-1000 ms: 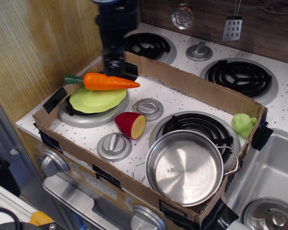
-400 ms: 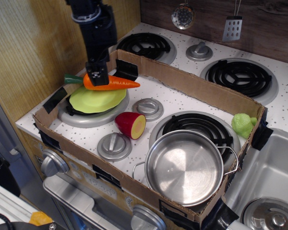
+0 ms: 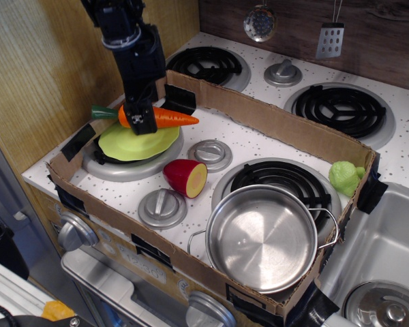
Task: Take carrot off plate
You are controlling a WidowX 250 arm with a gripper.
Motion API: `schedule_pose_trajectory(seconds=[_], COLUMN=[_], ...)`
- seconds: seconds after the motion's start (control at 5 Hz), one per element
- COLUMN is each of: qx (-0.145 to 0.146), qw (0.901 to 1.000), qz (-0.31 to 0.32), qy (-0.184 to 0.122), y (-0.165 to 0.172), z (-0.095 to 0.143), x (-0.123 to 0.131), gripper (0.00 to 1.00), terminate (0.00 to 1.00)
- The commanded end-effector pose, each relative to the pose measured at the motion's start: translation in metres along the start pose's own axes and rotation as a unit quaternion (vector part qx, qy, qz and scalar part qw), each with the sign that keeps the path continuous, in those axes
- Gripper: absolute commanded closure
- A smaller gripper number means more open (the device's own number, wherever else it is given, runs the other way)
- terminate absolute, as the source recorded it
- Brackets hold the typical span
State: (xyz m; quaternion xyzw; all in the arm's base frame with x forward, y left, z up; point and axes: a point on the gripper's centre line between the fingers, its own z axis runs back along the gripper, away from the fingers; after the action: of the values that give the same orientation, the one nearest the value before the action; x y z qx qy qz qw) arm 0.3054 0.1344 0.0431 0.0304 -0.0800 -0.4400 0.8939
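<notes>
The orange carrot [image 3: 170, 116] with its dark green stem end [image 3: 103, 112] lies across the back of the lime-green plate [image 3: 138, 143], which sits on the front-left burner. My black gripper [image 3: 142, 117] has come down from above over the carrot's thick end. One finger [image 3: 144, 121] shows in front of the carrot and the other is hidden behind it. The jaws straddle the carrot and look open. The carrot still rests on the plate.
A cardboard wall [image 3: 273, 119] fences in the stove top. Inside it are a red-and-yellow halved fruit [image 3: 186, 177], a steel pot [image 3: 262, 237], silver knobs [image 3: 162, 207] and a green toy [image 3: 345, 177] at the right corner. A wooden panel [image 3: 48, 61] stands at the left.
My gripper moved left from behind the carrot and came down over its thick end. The carrot and the plate have not moved.
</notes>
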Motion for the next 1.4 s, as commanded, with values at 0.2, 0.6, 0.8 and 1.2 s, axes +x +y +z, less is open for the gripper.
schedule_pose_trajectory(seconds=[0.2, 0.6, 0.8, 1.2], qx=[0.022, 0.018, -0.004, 0.011], qw=[0.9996, 0.9983, 0.9956, 0.9537], qz=[0.019, -0.055, -0.093, -0.287], qy=[-0.001, 0.010, 0.001, -0.090], y=[0.022, 0.026, 0.022, -0.004], z=[0.009, 0.032, 0.045, 0.047], x=[0.007, 0.027, 0.041, 0.070], gripper=[1.00, 1.00, 1.00, 1.00], terminate=[0.00, 0.00, 0.00, 0.00])
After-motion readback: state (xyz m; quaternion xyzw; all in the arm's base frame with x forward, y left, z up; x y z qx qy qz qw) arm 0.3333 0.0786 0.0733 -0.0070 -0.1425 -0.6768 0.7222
